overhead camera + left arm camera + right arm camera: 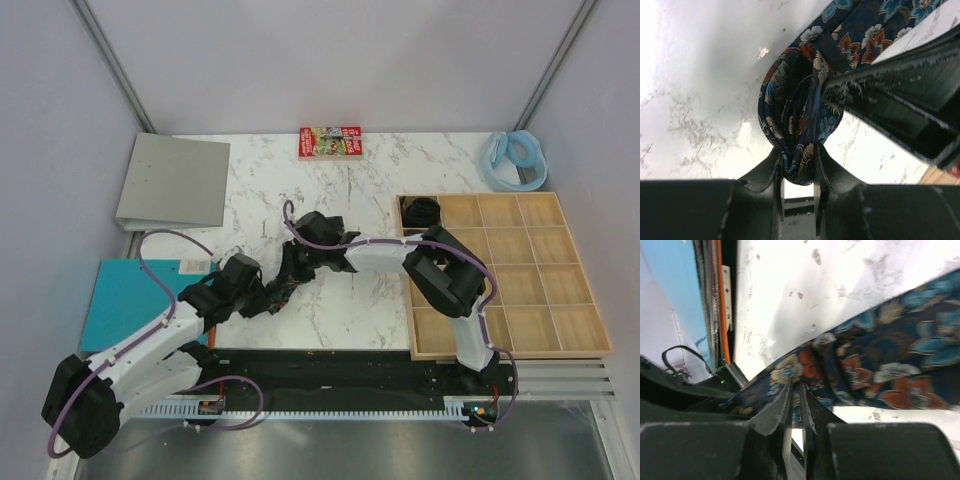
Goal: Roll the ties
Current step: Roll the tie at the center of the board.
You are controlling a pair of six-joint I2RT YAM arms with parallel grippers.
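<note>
A dark floral tie (279,291) lies bunched on the marble table between my two grippers. My left gripper (258,297) is shut on a folded loop of it; in the left wrist view the loop (799,107) sits pinched between the jaws of that gripper (798,167). My right gripper (293,268) is shut on the tie's edge, seen in the right wrist view (796,390), with the strip (885,365) running off to the right. The right gripper's finger (900,107) presses beside the loop. A rolled tie (422,211) sits in the tray's far-left compartment.
A wooden compartment tray (560,290) stands at the right. A red printed box (329,141) and a pale blue ring (513,158) lie at the back. A grey binder (175,180) and a teal folder (125,300) lie at the left.
</note>
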